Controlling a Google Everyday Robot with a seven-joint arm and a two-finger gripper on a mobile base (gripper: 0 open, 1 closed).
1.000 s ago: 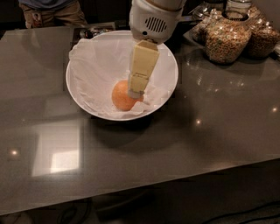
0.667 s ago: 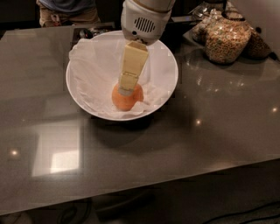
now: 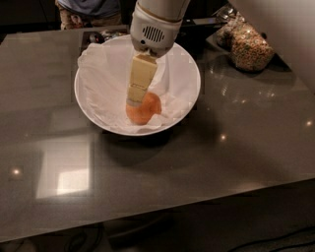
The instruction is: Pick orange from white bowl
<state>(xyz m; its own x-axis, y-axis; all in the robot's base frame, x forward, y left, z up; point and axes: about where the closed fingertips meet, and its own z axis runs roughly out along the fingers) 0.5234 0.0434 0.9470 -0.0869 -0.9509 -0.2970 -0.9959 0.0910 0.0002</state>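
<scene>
The orange (image 3: 145, 110) lies in the near part of the white bowl (image 3: 189, 74), on crumpled white paper lining. The bowl stands on the dark grey table at the upper middle of the camera view. My gripper (image 3: 134, 102) reaches down into the bowl from above, its cream-coloured finger lying over the left top of the orange and hiding part of it. The tips are at the orange's upper left side.
Glass jars of cereal (image 3: 250, 49) stand at the back right of the table. A person (image 3: 88, 11) stands behind the far edge. The near table edge runs along the bottom.
The gripper has moved left within the bowl and down onto the orange's upper left. The orange and bowl have stayed in place.
</scene>
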